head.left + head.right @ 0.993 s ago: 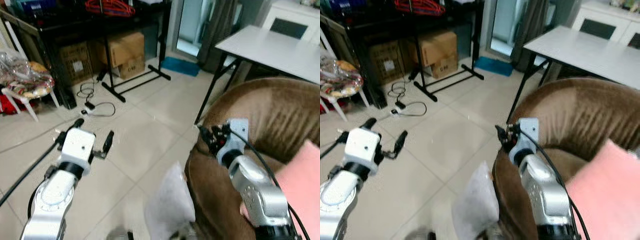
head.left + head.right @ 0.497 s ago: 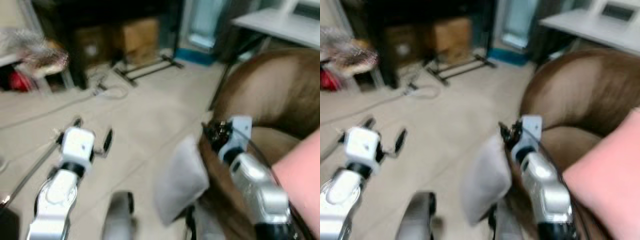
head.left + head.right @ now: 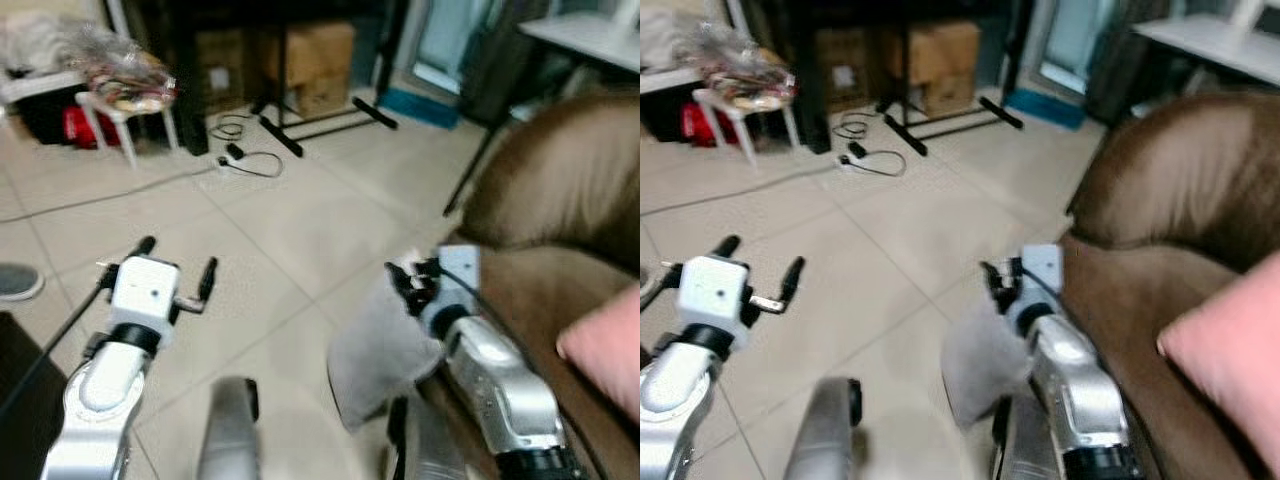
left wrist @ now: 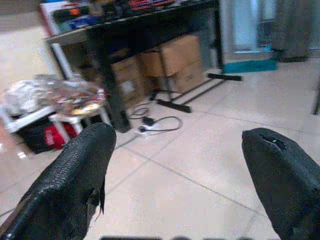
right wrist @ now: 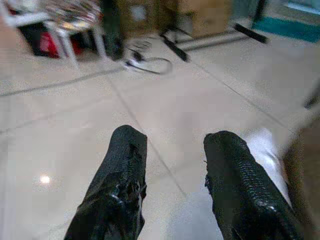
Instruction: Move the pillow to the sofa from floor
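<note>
A pale grey pillow (image 3: 375, 352) stands on the tiled floor, leaning against the arm of the brown sofa (image 3: 560, 200). My right gripper (image 3: 403, 280) hovers just above the pillow's top edge, open, nothing between its fingers (image 5: 122, 170); the pillow (image 5: 265, 147) lies below and to one side of them. My left gripper (image 3: 177, 262) is held out over bare floor well left of the pillow, its fingers (image 4: 75, 175) spread wide open. A pink pillow (image 3: 605, 345) lies on the sofa seat.
At the back are cardboard boxes (image 3: 315, 50), a black rack base (image 3: 320, 120), a cable (image 3: 245, 158) on the tiles and a white stool (image 3: 120, 100) piled with bags. A table (image 3: 590, 25) stands behind the sofa. My own legs (image 3: 228, 430) are below.
The whole view has swung and tilted, so the camera moved. The pillow and sofa arm now sit closer under my right gripper. Both grippers hold the same open pose.
</note>
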{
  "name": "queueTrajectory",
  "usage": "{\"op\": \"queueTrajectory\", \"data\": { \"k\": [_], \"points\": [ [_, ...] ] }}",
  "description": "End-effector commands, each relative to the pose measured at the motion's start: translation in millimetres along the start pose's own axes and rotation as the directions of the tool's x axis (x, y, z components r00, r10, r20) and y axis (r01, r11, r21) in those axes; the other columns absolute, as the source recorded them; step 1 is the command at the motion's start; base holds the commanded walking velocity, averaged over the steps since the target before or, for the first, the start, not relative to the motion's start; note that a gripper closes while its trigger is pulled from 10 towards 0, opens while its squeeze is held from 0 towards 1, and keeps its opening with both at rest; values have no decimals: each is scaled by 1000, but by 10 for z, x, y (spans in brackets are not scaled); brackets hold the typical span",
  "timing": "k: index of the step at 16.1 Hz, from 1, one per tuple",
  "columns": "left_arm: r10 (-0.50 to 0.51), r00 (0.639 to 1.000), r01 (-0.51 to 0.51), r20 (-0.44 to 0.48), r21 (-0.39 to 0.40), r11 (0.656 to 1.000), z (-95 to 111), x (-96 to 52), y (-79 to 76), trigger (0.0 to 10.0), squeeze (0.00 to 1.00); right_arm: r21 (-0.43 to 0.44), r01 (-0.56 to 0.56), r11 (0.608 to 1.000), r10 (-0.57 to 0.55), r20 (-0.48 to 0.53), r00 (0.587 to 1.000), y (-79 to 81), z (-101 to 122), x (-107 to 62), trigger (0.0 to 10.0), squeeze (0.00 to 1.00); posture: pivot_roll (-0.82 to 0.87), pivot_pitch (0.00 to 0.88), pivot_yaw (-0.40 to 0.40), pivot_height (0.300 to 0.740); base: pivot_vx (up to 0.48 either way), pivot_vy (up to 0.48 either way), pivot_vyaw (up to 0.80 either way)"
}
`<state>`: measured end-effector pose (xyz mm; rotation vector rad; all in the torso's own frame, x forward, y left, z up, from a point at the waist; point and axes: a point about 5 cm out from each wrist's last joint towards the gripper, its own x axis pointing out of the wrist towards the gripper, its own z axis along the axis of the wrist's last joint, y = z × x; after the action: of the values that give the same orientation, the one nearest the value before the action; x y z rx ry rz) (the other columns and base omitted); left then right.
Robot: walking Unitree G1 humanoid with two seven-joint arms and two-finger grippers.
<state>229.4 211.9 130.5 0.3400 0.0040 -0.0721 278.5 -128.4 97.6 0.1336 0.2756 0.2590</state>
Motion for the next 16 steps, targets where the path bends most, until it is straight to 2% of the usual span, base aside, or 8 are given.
{"op": "queueTrajectory", "data": {
  "k": [1, 7, 10, 11, 12, 13, 16],
  "points": [
    [-37, 999, 37, 27, -12, 999, 61, 42, -84, 10000, 0, -17, 53, 998, -53, 22, 998, -144, 75, -33, 10000, 0, -56, 0, -55, 560, 368, 0, 0],
    [-33, 999, 33, 25, -5, 999, 55, 37, -76, 10000, 0, -56, 28, 998, -27, 4, 1000, -129, 60, -37, 10000, 0, -57, 0, -55, 560, 344, 0, 0],
    [-48, 999, 48, 15, -2, 999, 38, 32, -112, 10000, 0, -120, -29, 992, 23, -50, 998, -144, 17, -32, 10000, 0, -59, 0, -54, 560, 0, 0, 0],
    [-65, 998, 65, 8, 4, 998, 29, 28, -132, 10000, 0, -114, -39, 993, 31, -68, 997, -169, -3, -29, 10000, 224, -59, 0, -54, 560, 0, 0, 0],
    [-88, 996, 88, -4, 8, 996, 11, 13, -149, 10000, 0, -96, -39, 995, 31, -82, 996, -192, -17, -28, 10000, 1000, -58, 0, -55, 560, 0, 0, 0],
    [-114, 993, 114, -19, 8, 993, -12, -2, -167, 10000, 0, -72, -55, 996, 48, -87, 995, -190, -24, -24, 10000, 1000, -58, 0, -55, 560, 0, 0, 0],
    [-190, 981, 190, -42, 13, 982, -48, -27, -212, 10000, 0, -113, -109, 988, 91, -154, 984, -141, -118, 44, 10000, 1000, -62, 0, -50, 560, 0, 0, 0]
  ]
}}
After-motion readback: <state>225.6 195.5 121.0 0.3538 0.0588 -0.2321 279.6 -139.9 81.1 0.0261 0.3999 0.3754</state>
